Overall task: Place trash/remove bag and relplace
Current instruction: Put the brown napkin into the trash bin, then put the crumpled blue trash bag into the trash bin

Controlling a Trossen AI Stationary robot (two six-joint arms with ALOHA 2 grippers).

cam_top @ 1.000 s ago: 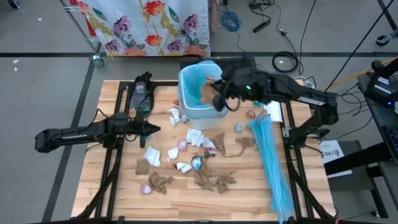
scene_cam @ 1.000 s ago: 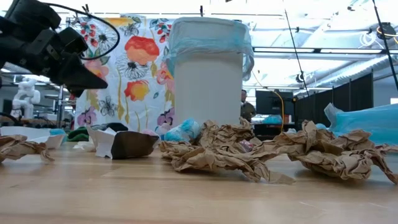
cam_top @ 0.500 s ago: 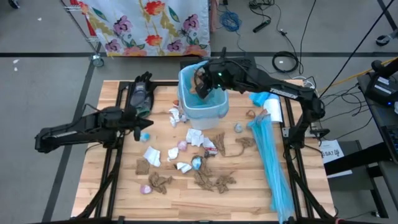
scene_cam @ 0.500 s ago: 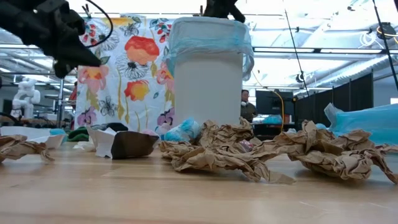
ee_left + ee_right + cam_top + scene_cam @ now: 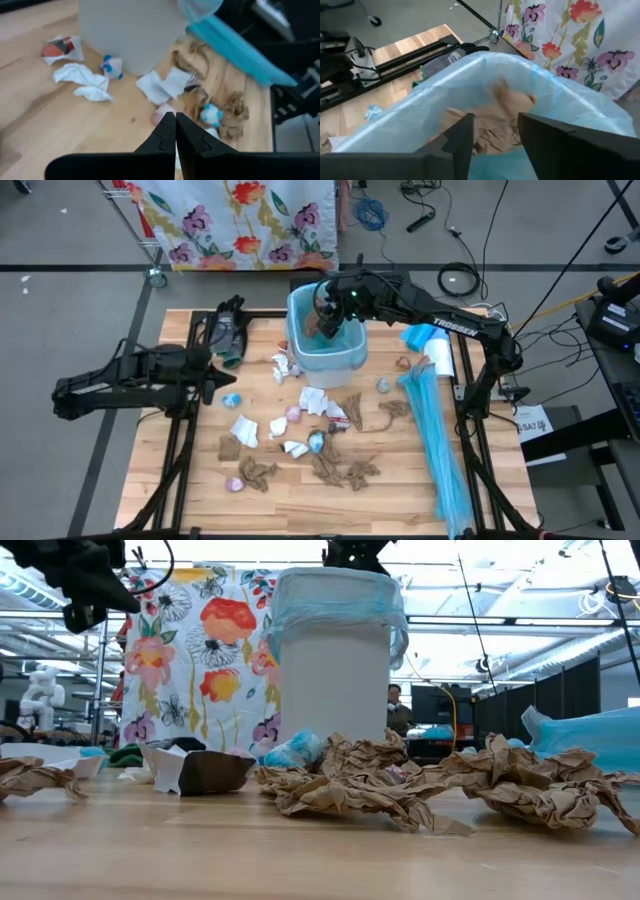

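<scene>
Over the bin (image 5: 325,340), right gripper (image 5: 326,315) jaws spread (left gripper (image 5: 175,131) jaws pressed together).

Your bin (image 5: 326,330) stands at the back middle of the desk (image 5: 190,500), with the right gripper (image 5: 327,308) over its mouth, fingers (image 5: 460,140) parted above crumpled paper (image 5: 490,127) lying inside the liner (image 5: 470,95). In front of the bin you see the trash (image 5: 330,450) scattered across the desk's middle, and long plastic sheets (image 5: 440,450) lie along the right side. Your left gripper (image 5: 208,375) sits at the desk's left edge, fingers (image 5: 162,137) pressed together, well apart from the bin.
</scene>
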